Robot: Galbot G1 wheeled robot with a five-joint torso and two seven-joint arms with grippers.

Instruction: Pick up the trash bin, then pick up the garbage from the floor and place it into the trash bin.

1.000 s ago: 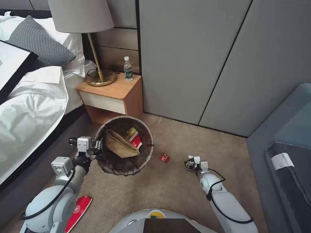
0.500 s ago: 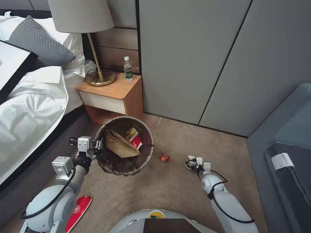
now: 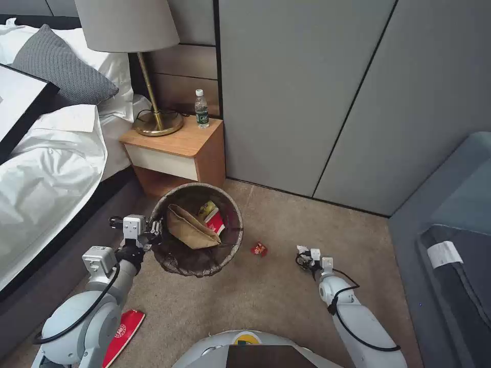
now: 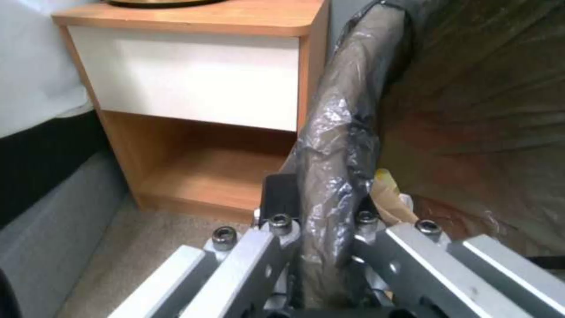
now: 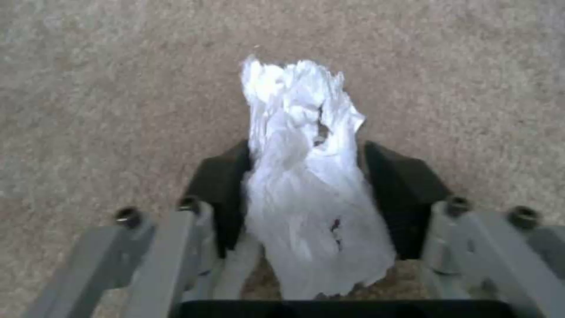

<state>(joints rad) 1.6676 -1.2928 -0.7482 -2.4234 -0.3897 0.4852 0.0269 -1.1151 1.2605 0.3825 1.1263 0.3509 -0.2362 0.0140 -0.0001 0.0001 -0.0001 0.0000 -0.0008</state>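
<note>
The left gripper [image 3: 153,232] sits in the middle left of the head view. Its fingers are clamped on the rim of the trash bin [image 3: 176,260], pinching the dark bag too, so the bin hangs off the floor and can be carried along. A brown paper bag [image 3: 189,228] and a red packet [image 3: 215,221] already lie inside.

The right gripper [image 3: 303,260] is low over the carpet, lower right of the middle. Its fingers [image 5: 220,198] are closing around a white tissue [image 5: 312,185], to go in the bin. A small red wrapper [image 3: 259,249] lies on the floor between bin and right gripper. Another red packet [image 3: 123,335] lies at the bottom left.
</note>
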